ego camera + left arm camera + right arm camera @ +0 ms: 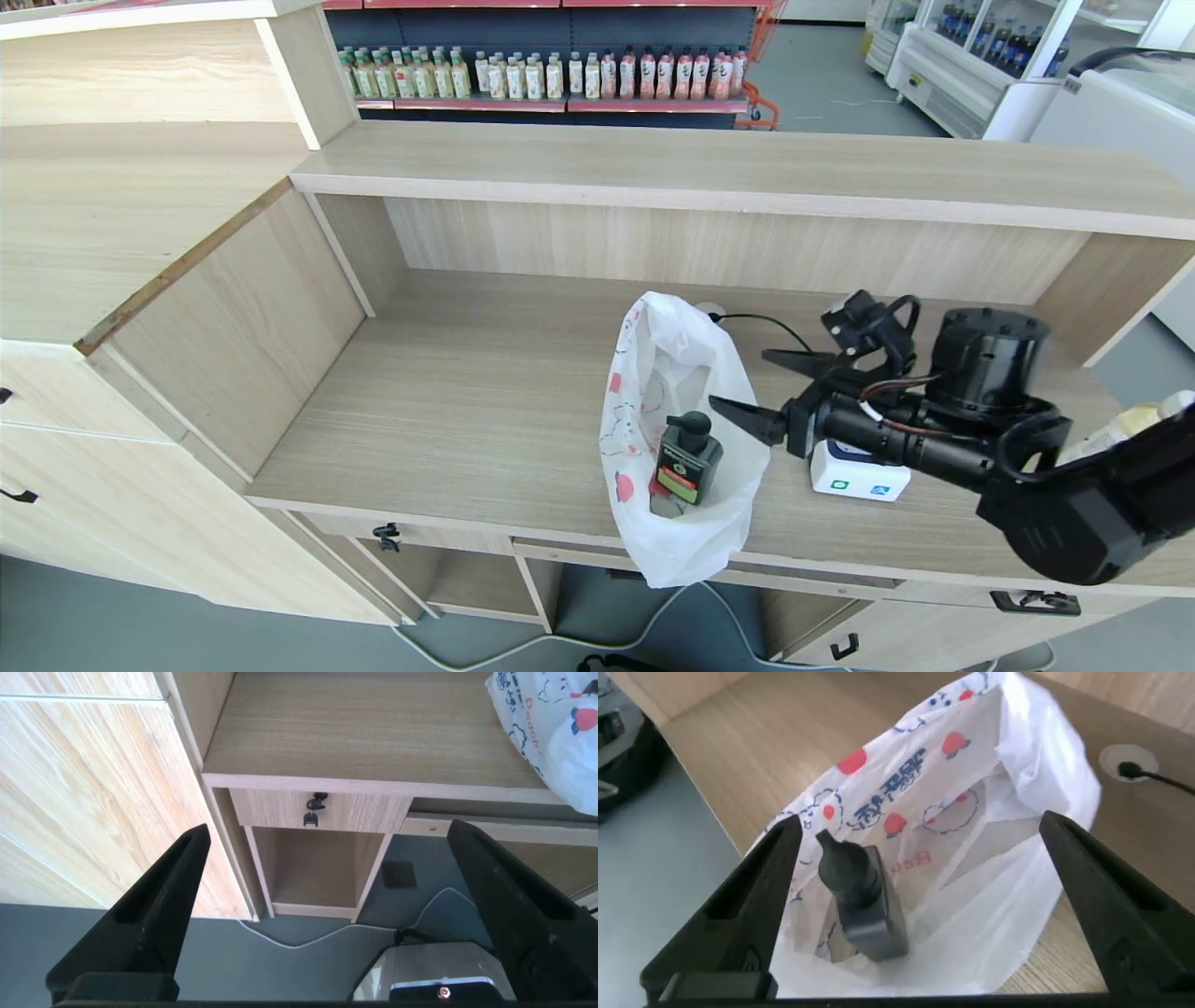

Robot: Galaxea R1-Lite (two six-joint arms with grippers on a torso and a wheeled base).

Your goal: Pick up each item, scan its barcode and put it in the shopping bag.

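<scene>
My right gripper (738,377) hangs empty with its jaws spread wide, just beside the mouth of the shopping bag (653,336). It is on the side of the bag toward a white boxy device (859,478), which I take to be the scanner. The bag stands open on the wooden counter (467,401) with its base slumped over the front edge, so items can drop straight in.

A dark pump bottle (688,459) stands upright inside the bag, below the fingertips and touching neither finger. I judge this item delivered.

My left gripper (329,833) is also released and holds nothing. It is held up, higher than the counter top and well apart from the bag, likely to keep it clear.

A pale bottle (1130,425) lies beyond the scanner, far from the bag and partly hidden behind my right arm. It is probably next.
</scene>
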